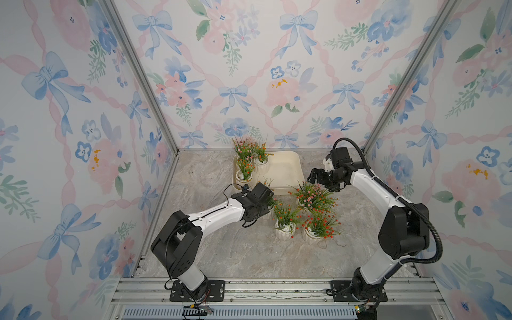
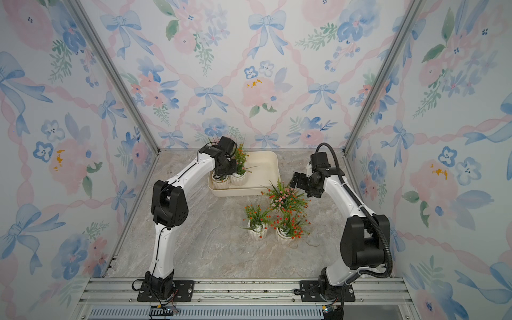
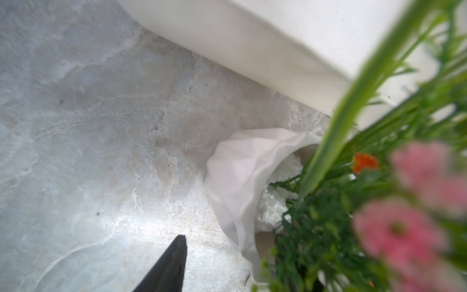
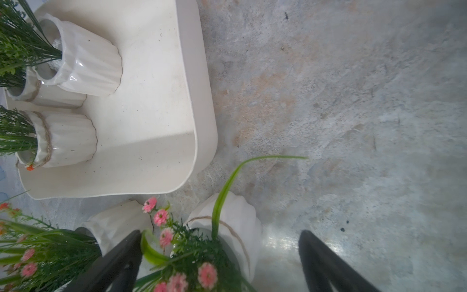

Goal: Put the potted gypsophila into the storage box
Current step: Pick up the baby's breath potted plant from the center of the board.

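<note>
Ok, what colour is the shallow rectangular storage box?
The storage box is plain cream, clearest in the right wrist view.

Shallow cream rectangular plastic storage box (image 1: 288,171): rear centre of the marbled grey tabletop (image 1: 210,249). Three white ribbed gypsophila pots (image 1: 261,164) stand in its left end — four more such pots (image 1: 284,229) cluster on the tabletop just before its front wall, rightward.

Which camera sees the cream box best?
The right wrist view: the storage box is close, its floor and wall sharp. Both top views show the box small and partly hidden; the left wrist view shows only a blurred wall.
</note>
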Controlling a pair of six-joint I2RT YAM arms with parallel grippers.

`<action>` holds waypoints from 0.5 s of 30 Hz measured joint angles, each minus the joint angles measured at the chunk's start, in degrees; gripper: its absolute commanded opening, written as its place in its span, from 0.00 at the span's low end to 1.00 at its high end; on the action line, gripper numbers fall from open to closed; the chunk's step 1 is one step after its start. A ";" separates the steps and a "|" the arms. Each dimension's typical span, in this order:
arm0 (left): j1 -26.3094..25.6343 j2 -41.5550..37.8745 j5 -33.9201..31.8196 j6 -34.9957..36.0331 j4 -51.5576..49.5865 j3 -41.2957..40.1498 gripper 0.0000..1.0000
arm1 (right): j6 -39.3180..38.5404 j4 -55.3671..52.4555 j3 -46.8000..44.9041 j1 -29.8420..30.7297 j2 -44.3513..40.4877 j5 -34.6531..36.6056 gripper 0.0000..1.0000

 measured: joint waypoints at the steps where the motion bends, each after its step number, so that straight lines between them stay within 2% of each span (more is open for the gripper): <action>1: 0.20 0.00 0.00 0.11 0.09 -0.02 0.51 | 0.00 0.04 -0.07 -0.02 -0.11 0.00 0.97; 9: 2.14 -0.35 0.26 2.03 0.35 -0.42 0.46 | -0.02 0.37 -0.98 -0.02 -0.24 -0.02 0.97; 15: 2.91 -0.35 1.20 4.26 0.57 -0.42 0.39 | -0.02 0.59 -1.68 -0.07 -0.52 -0.02 0.97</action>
